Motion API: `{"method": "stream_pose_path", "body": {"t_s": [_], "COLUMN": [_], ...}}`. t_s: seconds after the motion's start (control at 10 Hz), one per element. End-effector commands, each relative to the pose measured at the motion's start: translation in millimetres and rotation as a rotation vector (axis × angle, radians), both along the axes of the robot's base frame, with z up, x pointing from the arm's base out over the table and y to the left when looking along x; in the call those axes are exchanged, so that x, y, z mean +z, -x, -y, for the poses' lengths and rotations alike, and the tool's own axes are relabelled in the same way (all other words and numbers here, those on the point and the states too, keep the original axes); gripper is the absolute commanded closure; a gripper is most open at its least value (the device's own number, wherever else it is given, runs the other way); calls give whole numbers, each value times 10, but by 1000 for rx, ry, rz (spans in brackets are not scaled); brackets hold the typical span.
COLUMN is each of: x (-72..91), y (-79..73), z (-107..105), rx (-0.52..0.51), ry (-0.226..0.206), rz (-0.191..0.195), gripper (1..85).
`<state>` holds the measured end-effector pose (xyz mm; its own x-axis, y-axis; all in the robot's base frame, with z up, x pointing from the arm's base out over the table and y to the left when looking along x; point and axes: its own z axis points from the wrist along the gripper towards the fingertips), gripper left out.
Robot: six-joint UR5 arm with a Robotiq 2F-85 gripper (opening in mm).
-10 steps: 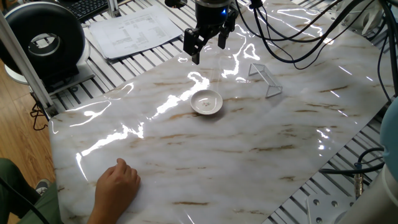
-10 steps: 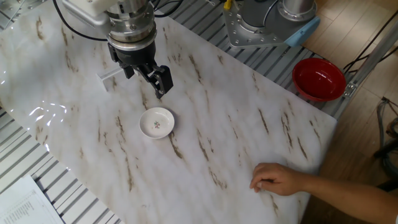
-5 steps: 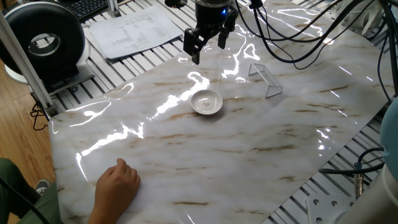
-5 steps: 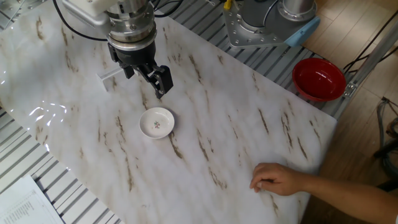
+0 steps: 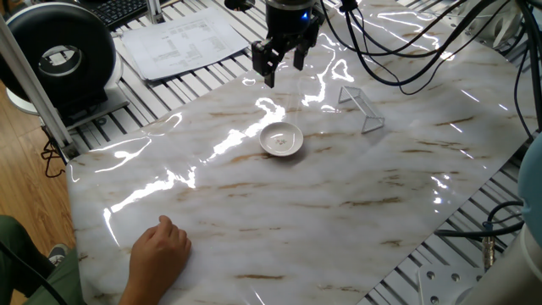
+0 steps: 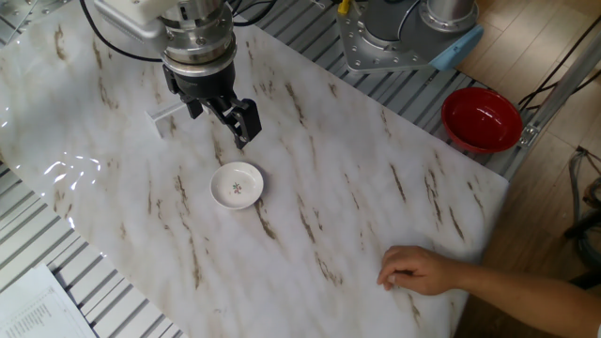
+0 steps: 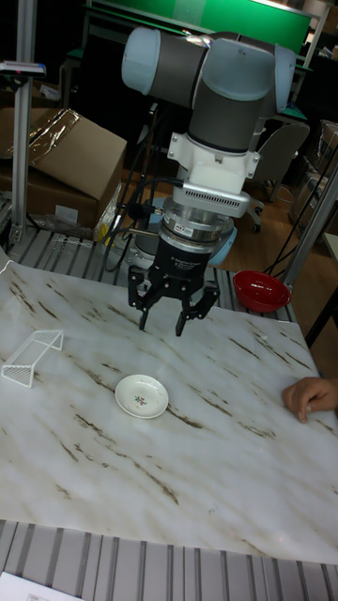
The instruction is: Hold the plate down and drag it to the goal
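Your hand [image 6: 413, 270] lay nearest on the marble table [image 6: 357, 207], the plate [image 6: 237, 184] sat mid-table, clear of everything, the gripper [image 7: 161, 325] hung above and behind it, fingers spread, empty, the goal [image 5: 362, 108] beyond, probably unobstructed, red bowl [image 6: 481, 119] off-table.

The arm reaches straight down over the table. The gripper [image 7: 161, 322] points down, its two fingers [image 7: 183, 324] spread apart, holding nothing, up in the air.
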<state>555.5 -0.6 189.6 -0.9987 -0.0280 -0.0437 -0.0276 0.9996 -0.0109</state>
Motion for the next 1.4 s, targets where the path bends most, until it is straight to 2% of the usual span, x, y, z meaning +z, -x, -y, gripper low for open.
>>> {"method": "stream_pose_path", "body": {"t_s": [0.0,0.8,1.1,1.3], "x": [16,-3,-72,-147], "y": [-148,-164,-246,-275], "z": [11,-31,-150,-360], "rx": [21,7,17,-4], "ry": [12,7,-32,-81], "rz": [58,64,103,104], "gripper": [840,840,840,840]}}
